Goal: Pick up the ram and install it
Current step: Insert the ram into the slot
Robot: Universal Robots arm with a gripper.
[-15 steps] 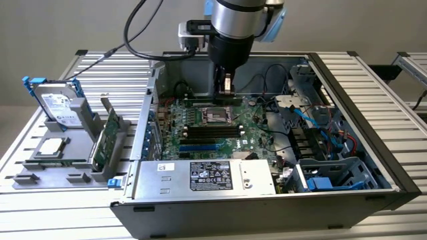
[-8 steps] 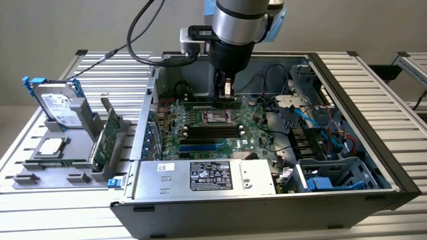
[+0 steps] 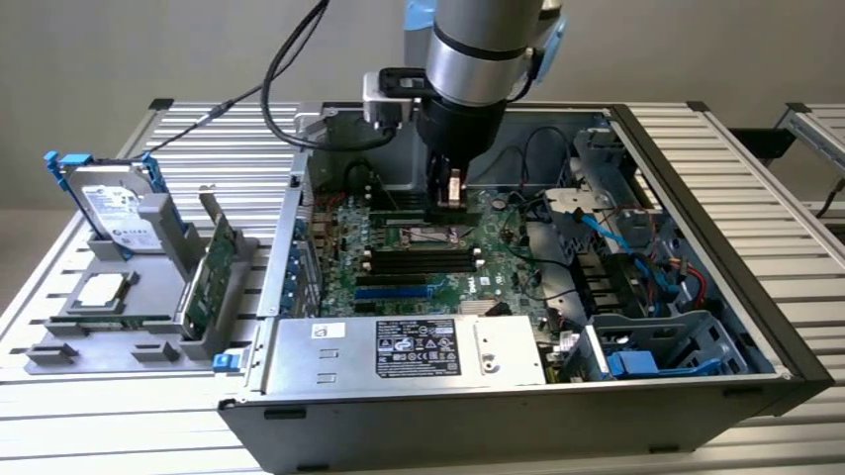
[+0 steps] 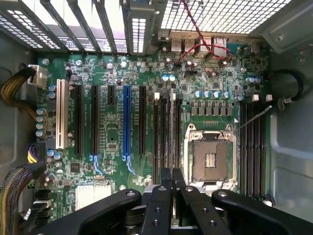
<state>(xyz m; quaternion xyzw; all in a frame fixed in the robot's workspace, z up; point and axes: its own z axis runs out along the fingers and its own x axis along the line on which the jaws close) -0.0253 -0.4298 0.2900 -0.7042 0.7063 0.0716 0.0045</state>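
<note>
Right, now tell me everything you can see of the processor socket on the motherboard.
The processor socket is a square, silvery metal frame around a dark recess with a small pale patch of contacts in the middle; no chip sits in it. A thin metal lever sticks out from one corner. It lies flat on the green motherboard, with black memory slots running along two opposite sides. The gripper hangs above the board near it, not touching it.
</note>
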